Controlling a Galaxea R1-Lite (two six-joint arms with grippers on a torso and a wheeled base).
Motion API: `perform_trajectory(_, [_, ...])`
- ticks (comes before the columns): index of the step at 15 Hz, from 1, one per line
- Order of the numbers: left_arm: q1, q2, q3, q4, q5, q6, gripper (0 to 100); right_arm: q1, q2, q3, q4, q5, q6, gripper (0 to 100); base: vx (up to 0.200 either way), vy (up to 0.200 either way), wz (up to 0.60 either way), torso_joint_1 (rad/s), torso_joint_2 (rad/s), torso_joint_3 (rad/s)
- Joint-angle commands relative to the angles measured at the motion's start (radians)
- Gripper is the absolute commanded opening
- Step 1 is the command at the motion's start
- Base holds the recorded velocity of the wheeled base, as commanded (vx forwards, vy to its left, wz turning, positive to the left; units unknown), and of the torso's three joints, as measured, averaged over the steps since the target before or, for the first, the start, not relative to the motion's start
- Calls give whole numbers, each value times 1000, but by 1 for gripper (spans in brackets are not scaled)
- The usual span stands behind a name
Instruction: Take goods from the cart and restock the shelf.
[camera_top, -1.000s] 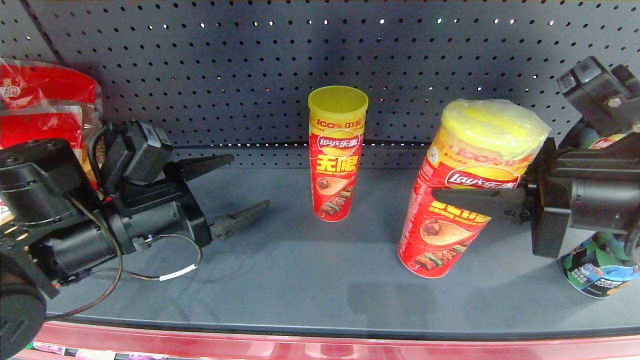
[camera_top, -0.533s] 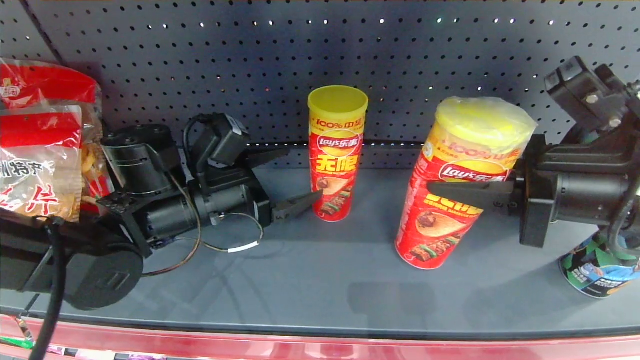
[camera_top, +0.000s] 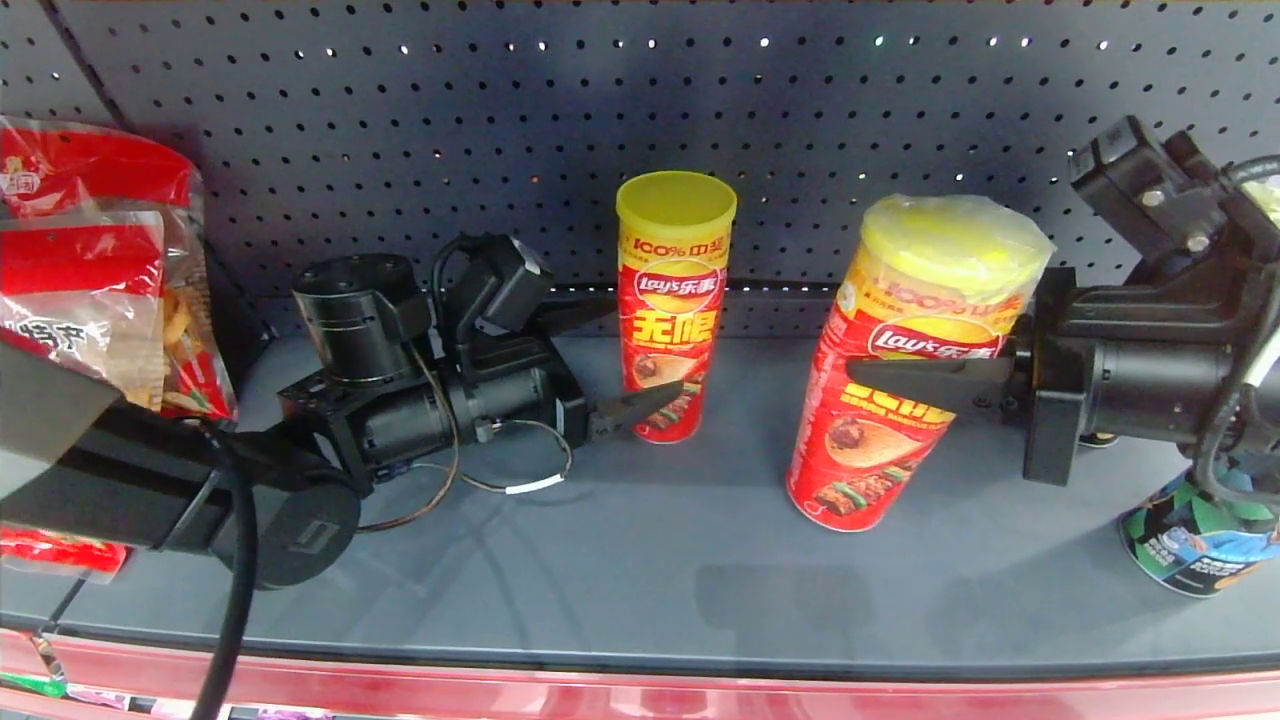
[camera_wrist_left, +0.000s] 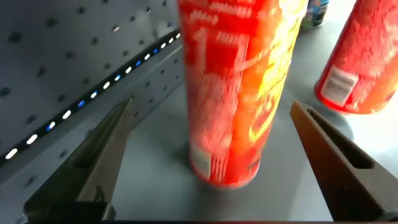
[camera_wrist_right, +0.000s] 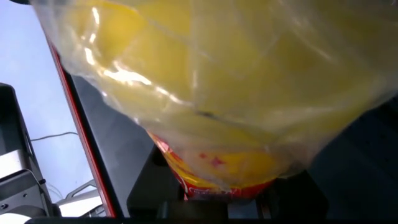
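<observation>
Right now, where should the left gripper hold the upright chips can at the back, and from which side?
Grip the chips can on its lower wall, coming level from the robot's left. It stands upright and round, and the open left gripper straddles it.

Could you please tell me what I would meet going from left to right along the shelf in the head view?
Red snack bags → upright chip can at the back → tilted chip can with plastic over its top → dark can at the right edge.
</observation>
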Motion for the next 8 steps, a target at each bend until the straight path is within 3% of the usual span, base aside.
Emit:
perform_trajectory(1, [-20,34,-23,-2,1,0,100,0,1,1,0,0,-1,0,0,0,0,0,0,0])
perform_trajectory(7, [-34,63,-30,-11,-1,0,100,0,7,9,0,2,-1,0,0,0,0,0,0,0])
perform_trajectory(8, [-34,63,-29,-12,-1,0,0,0,7,9,0,2,-1,0,0,0,0,0,0,0])
